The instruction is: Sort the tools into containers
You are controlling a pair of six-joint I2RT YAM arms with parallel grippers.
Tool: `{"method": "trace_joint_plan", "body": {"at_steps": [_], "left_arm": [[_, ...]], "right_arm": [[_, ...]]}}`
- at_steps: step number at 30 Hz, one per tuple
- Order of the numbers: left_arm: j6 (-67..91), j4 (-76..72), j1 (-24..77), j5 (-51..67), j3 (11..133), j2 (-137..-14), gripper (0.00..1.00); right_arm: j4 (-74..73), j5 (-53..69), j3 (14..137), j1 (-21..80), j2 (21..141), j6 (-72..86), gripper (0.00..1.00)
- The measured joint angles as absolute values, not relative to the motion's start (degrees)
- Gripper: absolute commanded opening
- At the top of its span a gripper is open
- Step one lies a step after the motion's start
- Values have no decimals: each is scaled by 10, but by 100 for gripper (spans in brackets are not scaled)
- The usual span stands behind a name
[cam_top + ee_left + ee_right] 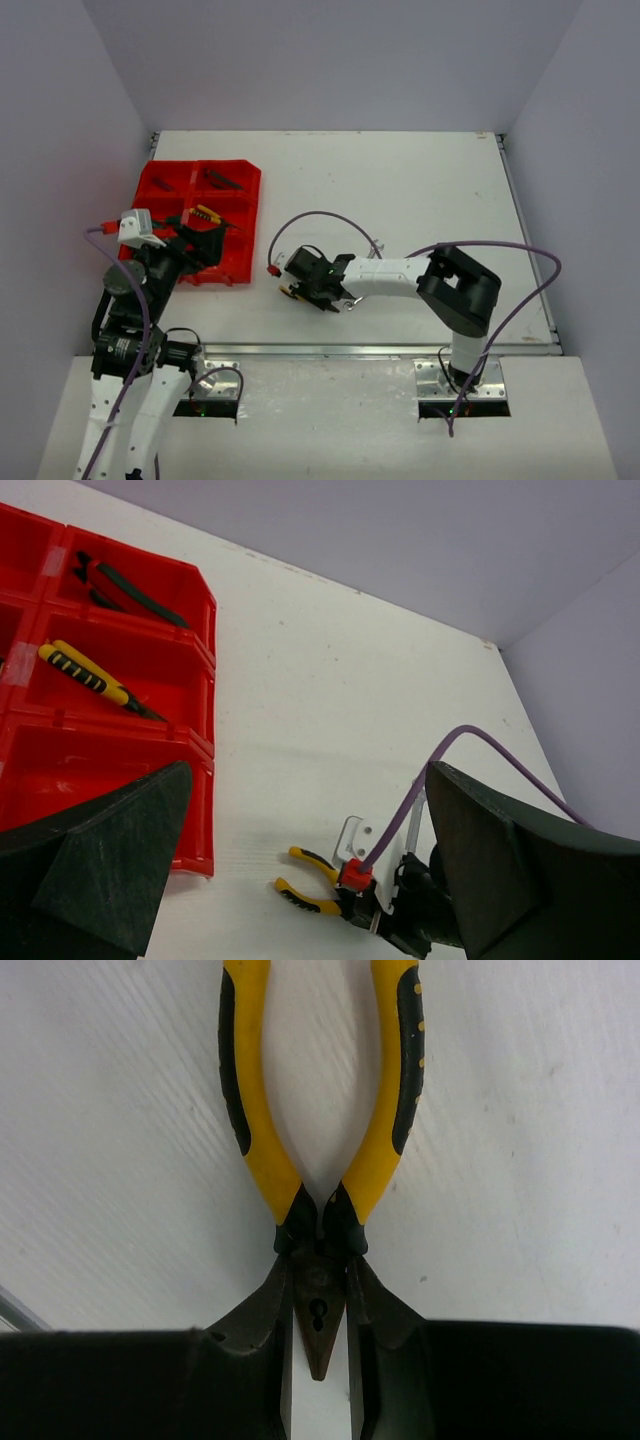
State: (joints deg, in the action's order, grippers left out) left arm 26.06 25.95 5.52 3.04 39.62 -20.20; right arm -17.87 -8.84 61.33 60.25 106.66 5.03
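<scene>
Yellow-black-handled pliers point(250, 1130) lie on the white table, handles pointing away from my right gripper point(320, 1270). That gripper's fingers press on both sides of the pliers' dark head near the pivot. In the top view the pliers point(290, 291) sit just right of the red tray point(240, 270). My left gripper point(305, 780) is wide open and empty, hovering over the tray's near right compartment point(60, 780). The tray holds another yellow-black tool point(95, 680) and a dark red-handled tool point(125, 585) in separate compartments.
The right arm's purple cable point(320, 218) loops over the table behind the gripper. Silver brackets are fixed to the right gripper. The table's walls rise at the back and sides.
</scene>
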Motion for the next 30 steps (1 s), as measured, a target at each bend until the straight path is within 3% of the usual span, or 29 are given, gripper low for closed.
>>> {"method": "trace_joint_plan", "body": {"at_steps": [6,15,23,29,30], "left_arm": [[290,226,55,75,350,-208,100],[462,26,56,240,114,-216,100],[552,-131,81,278,85,-217,100],[570,-226,156,241,82,-285,79],[570,-235,170,233,82,-302,71]], "right_arm": [[-178,-113,572,602,996,89,0],[-132,-126,532,602,844,138,0],[-104,-65,531,602,786,164,0],[-92,-32,532,603,781,181,0],[-91,-27,532,603,781,183,0]]}}
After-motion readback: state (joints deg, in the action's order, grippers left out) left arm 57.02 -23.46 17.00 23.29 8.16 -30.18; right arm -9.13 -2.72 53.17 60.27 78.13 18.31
